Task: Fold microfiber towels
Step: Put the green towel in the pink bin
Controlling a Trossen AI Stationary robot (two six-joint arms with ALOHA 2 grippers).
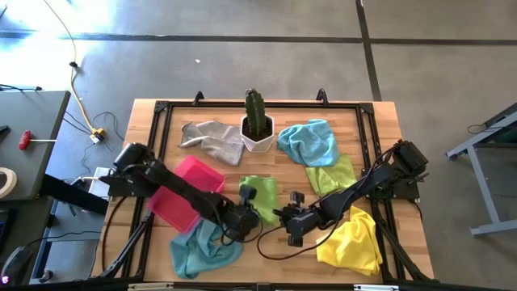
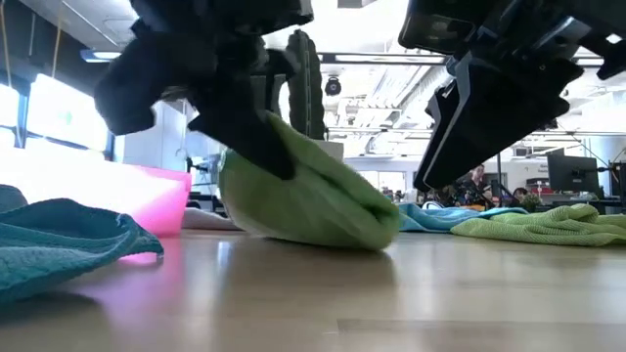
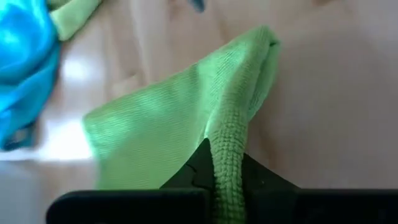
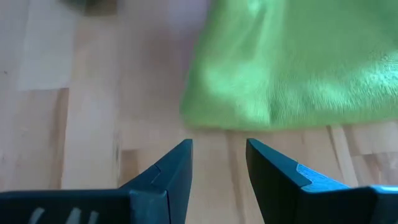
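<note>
A lime green microfiber towel [image 1: 258, 194] lies at the table's middle. My left gripper [image 1: 245, 213] is shut on its near part, which is raised in the low view [image 2: 313, 200]. My right gripper [image 4: 217, 152] stands open just right of this towel [image 4: 298, 68], with nothing between its fingers, and hovers above the wood in the low view [image 2: 469, 117]. Other towels lie loose around it: teal [image 1: 202, 246] near left, yellow [image 1: 351, 238] near right, grey [image 1: 212, 139] far left, light blue [image 1: 308, 141], and another green one [image 1: 331, 174]. My left gripper pinches a bunched ridge of the green towel [image 3: 227, 140] between its two fingers, coming slanting down from the near left. The held part is lifted. The cloth drapes slack from the fingers, and its far part [image 2: 342, 230] rests on the table.
A pink tray [image 1: 187, 192] sits left of the green towel, under my left arm. A white pot with a cactus [image 1: 258, 129] stands at the far middle. Bare wood [image 1: 275, 250] shows along the near edge between the teal and yellow towels.
</note>
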